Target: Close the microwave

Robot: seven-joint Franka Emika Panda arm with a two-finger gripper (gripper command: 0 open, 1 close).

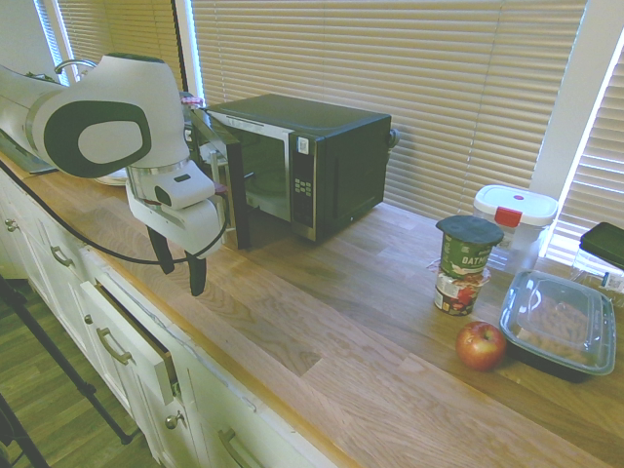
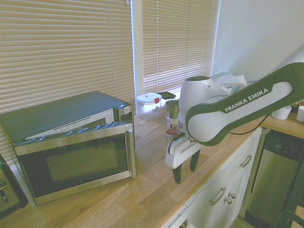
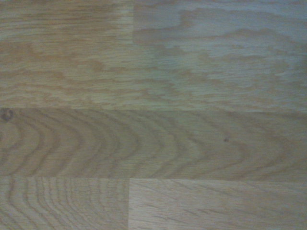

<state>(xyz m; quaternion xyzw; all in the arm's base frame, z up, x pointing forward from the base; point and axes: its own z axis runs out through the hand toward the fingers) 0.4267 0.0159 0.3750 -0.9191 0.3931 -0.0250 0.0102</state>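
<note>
The black microwave (image 1: 322, 161) stands on the wooden counter in front of the blinds, its button panel (image 1: 303, 185) to the right of the cavity. Its steel-trimmed door (image 2: 76, 159) is swung part way out on the left hinge and shows nearly edge-on (image 1: 232, 195) in the first exterior view. My gripper (image 1: 180, 268) hangs open just above the counter near the front edge, in front of the door's free edge and apart from it, with nothing between its fingers (image 2: 177, 175). The wrist view shows only wood grain (image 3: 153, 115).
To the right along the counter are two stacked food cups (image 1: 464, 263), a red apple (image 1: 481, 344), a lidded black tray (image 1: 558, 322) and a white tub (image 1: 515, 219). A drawer (image 1: 136, 341) below the counter edge is slightly open. A dark toaster (image 2: 7, 187) stands beside the microwave.
</note>
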